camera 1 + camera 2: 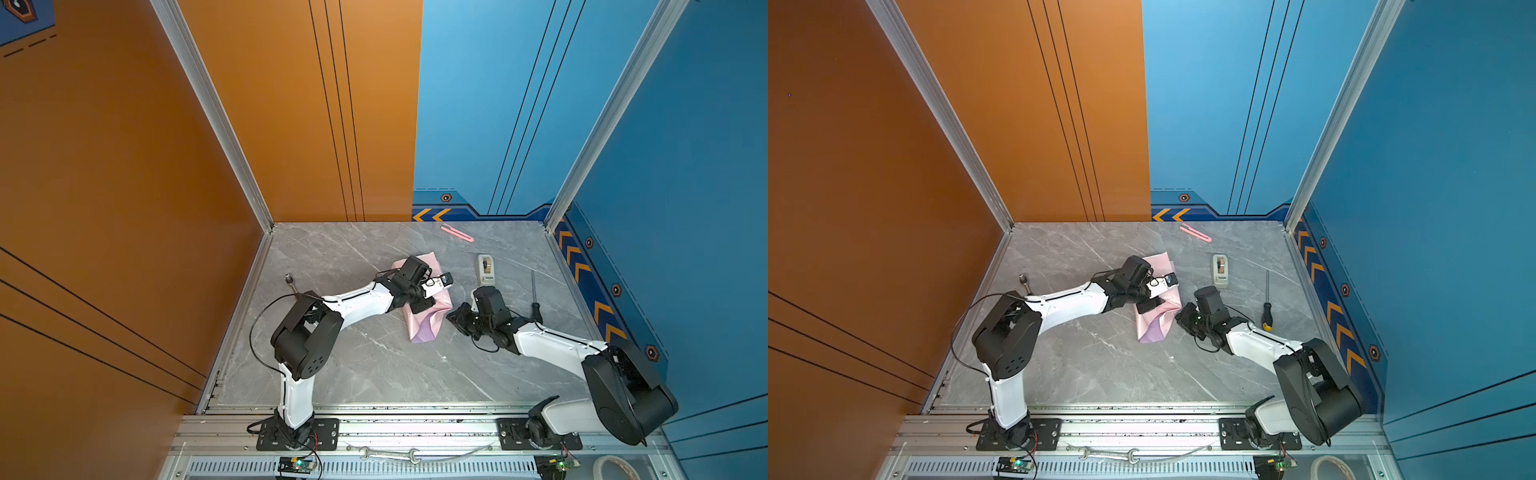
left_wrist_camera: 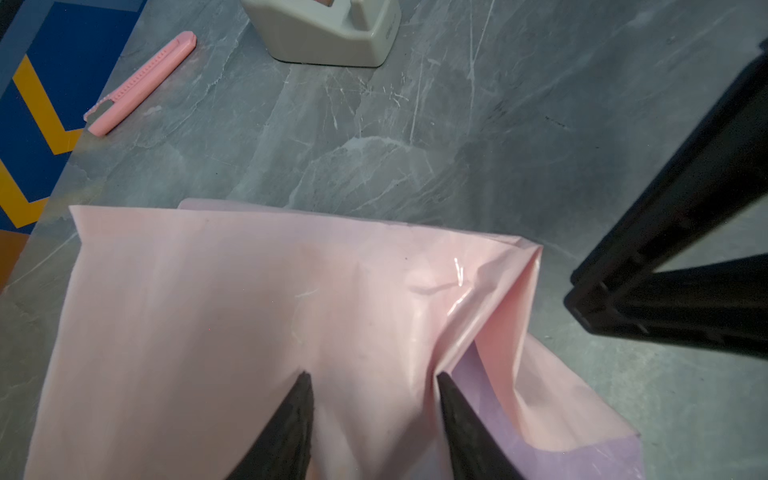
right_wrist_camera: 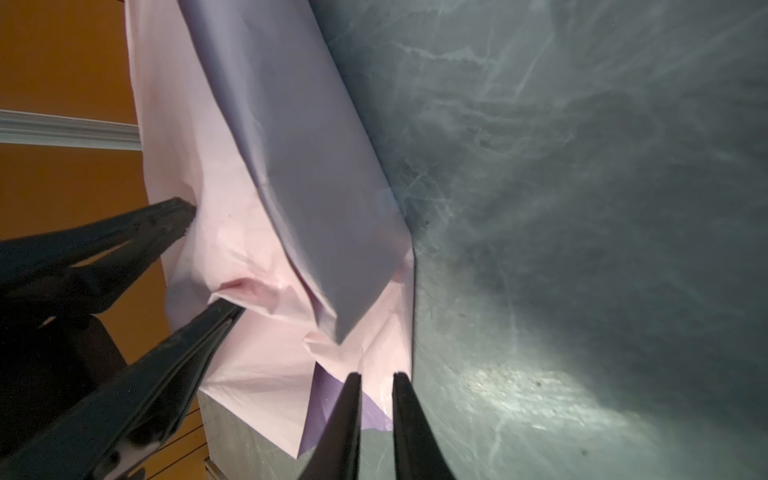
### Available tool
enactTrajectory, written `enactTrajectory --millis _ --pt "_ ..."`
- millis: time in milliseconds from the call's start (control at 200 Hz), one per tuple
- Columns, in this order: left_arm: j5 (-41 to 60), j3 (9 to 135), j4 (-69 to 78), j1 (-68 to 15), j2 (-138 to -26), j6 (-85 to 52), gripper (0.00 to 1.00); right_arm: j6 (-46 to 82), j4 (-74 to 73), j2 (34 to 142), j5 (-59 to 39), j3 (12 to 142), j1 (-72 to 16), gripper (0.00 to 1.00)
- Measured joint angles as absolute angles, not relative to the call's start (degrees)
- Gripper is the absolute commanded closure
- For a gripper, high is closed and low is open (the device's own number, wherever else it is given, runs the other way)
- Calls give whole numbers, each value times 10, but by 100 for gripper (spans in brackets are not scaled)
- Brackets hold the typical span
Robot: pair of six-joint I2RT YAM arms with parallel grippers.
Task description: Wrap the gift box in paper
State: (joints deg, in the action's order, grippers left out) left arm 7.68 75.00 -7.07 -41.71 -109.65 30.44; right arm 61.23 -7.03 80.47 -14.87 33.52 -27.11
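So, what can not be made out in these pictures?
1. The gift box: seen in no view; the paper may cover it.
2. The right gripper: in the right wrist view, its own fingers hide whether it pinches the paper.
3. The tape dispenser: in the left wrist view, cut off by the picture's edge.

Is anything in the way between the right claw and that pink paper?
Nothing visible. The right gripper has its tips right at the edge of the paper, with only bare table beside them. The left gripper sits partly open on the paper farther in, off to one side of that approach.
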Motion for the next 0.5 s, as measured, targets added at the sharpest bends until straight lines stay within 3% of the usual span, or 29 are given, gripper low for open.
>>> enactTrajectory --millis 501 --pt "77 740 -54 -418 -1094 304 52 631 -161 878 -83 342 -307 86"
